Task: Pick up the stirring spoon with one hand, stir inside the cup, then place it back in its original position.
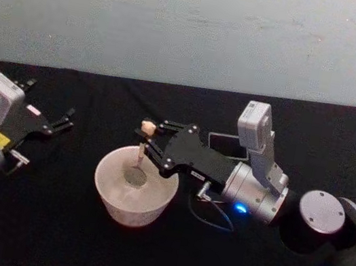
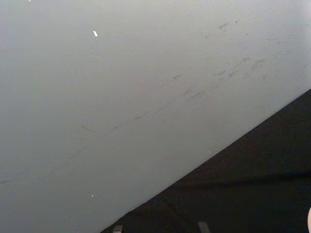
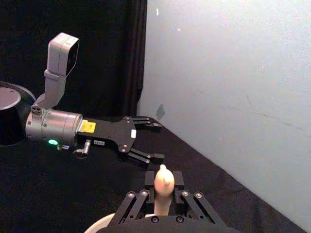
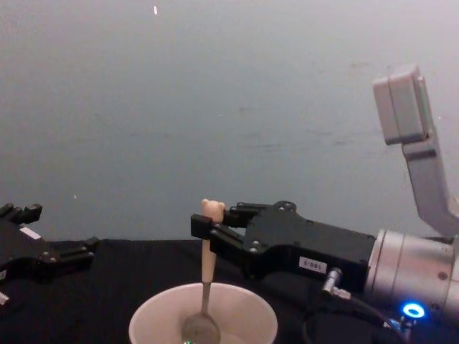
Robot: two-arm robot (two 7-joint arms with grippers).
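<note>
The stirring spoon (image 1: 142, 146) stands upright in the cream-white cup (image 1: 130, 211), with its steel bowl (image 4: 201, 328) down inside, near the cup's bottom. My right gripper (image 1: 147, 143) is shut on the beige handle just below the bear head (image 4: 212, 208), directly above the cup (image 4: 247, 312). In the right wrist view the bear head (image 3: 163, 180) pokes up between the fingers (image 3: 149, 180). The dark grey square holder (image 1: 221, 143) stands behind the right gripper, partly hidden by it. My left gripper (image 1: 63, 120) rests open at the table's left.
A black cloth covers the table (image 1: 49, 234), and a pale wall (image 1: 197, 26) rises right behind it. The right arm's body (image 1: 258, 188) and cable (image 1: 211, 218) lie to the right of the cup. The left gripper (image 3: 146, 141) points past the cup, toward the wall.
</note>
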